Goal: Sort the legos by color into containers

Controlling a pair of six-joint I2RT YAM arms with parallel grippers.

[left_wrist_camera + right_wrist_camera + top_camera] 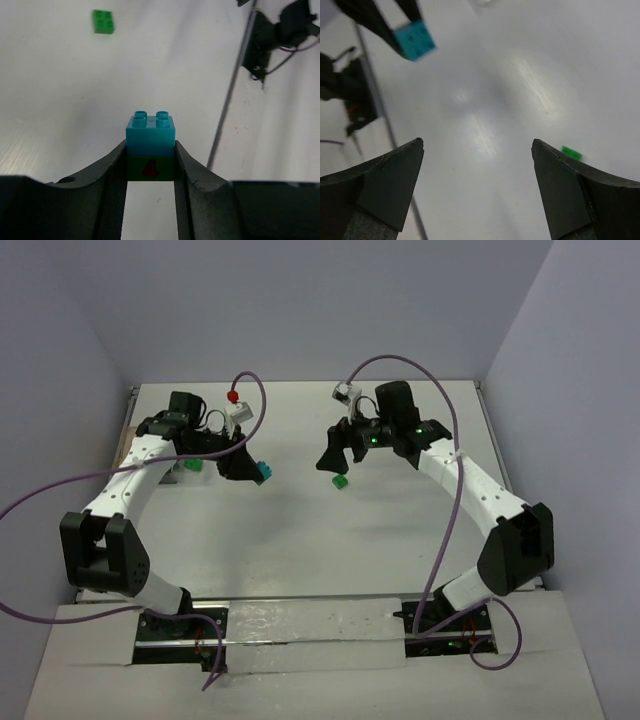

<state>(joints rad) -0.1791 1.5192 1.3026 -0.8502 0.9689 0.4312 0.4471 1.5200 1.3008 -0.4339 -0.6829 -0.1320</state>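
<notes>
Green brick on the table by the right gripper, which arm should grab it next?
Probably right. The right gripper hangs open and empty high above the table, while the left gripper is shut on a teal brick.

Top external: fixed high, above and behind the arm bases (pixel 170 615), facing down and forward; whole surface (pixel 300 540) in frame, teal brick (pixel 264 472) small, left of centre.
Left wrist: set just behind left hand (pixel 150 150), facing along the fingers (pixel 110 190), high over the surface; teal brick very near, mid-frame.
Right wrist: set behind right hand (pixel 477 144), tilted down at the surface; teal brick farther off, upper left, blurred.
Shared by all three views: teal brick and the surface around it.
</notes>
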